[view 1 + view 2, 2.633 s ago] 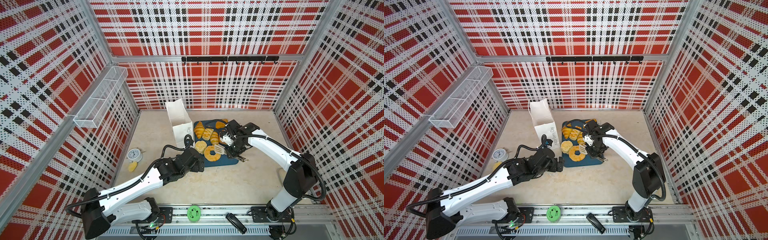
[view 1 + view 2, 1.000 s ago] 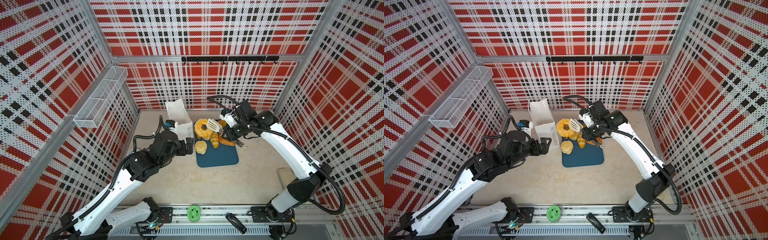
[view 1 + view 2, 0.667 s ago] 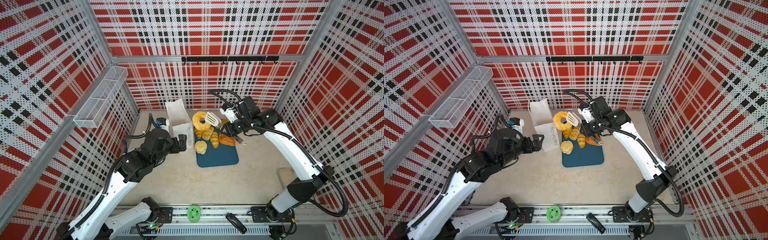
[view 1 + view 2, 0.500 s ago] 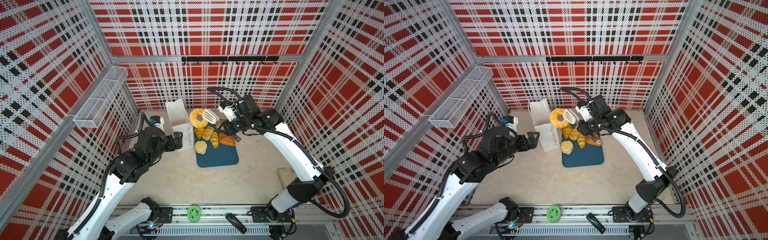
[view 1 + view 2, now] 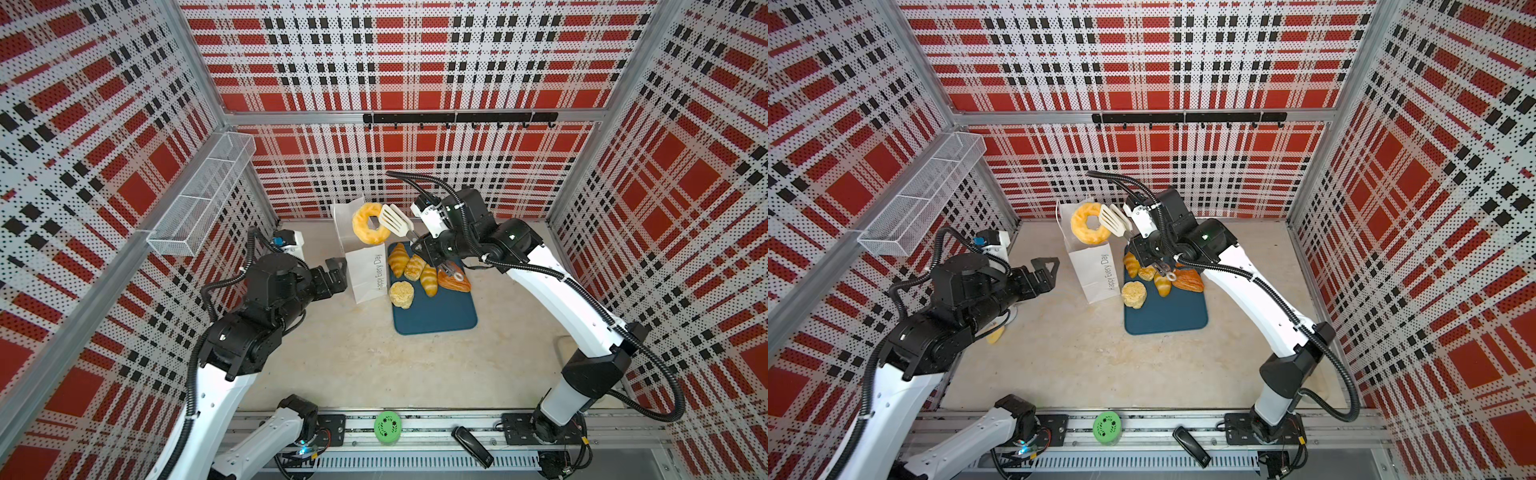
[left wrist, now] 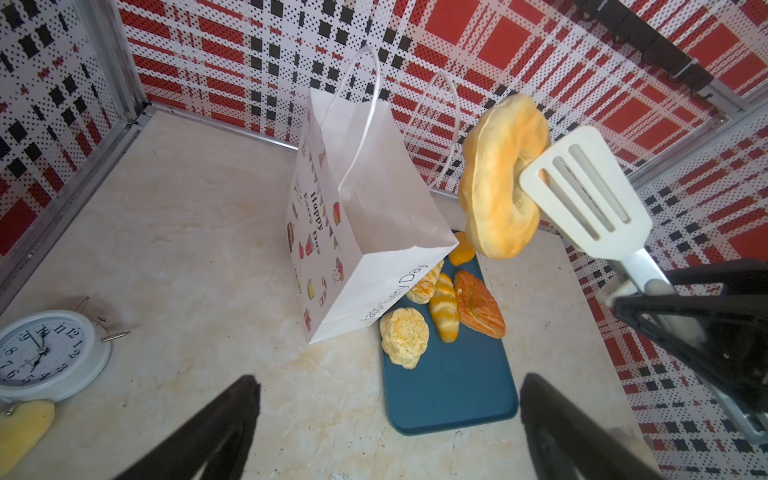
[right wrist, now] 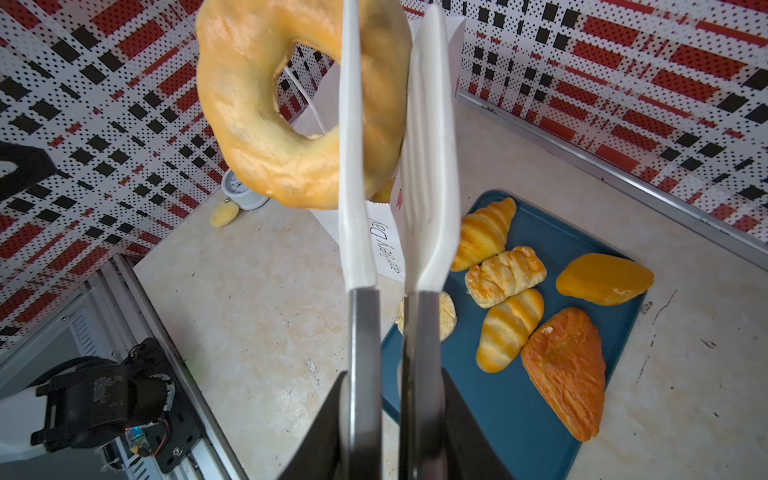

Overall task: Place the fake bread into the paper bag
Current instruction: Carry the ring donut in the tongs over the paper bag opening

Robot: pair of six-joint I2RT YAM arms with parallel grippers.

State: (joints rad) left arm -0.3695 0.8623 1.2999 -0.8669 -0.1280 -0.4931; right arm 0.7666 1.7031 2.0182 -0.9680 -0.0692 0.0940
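Hanging at the open mouth of the paper bag [image 5: 365, 272] near the tabletop's [image 5: 353, 365] far edge, the ring doughnut [image 5: 368, 224] is pinched in white tongs [image 5: 395, 219] squeezed by the right hand [image 5: 424, 249]. Other fake bread [image 5: 415, 268] lies on the teal tray [image 5: 436, 313]; left hand [image 5: 334, 275] spread wide.

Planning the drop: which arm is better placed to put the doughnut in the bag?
Right. The right tool grips the tongs that pinch the doughnut, hanging near the bag mouth. The left tool is open, empty, beside the bag.

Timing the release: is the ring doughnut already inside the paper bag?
No, the white tongs hold the ring doughnut in the air outside the paper bag.
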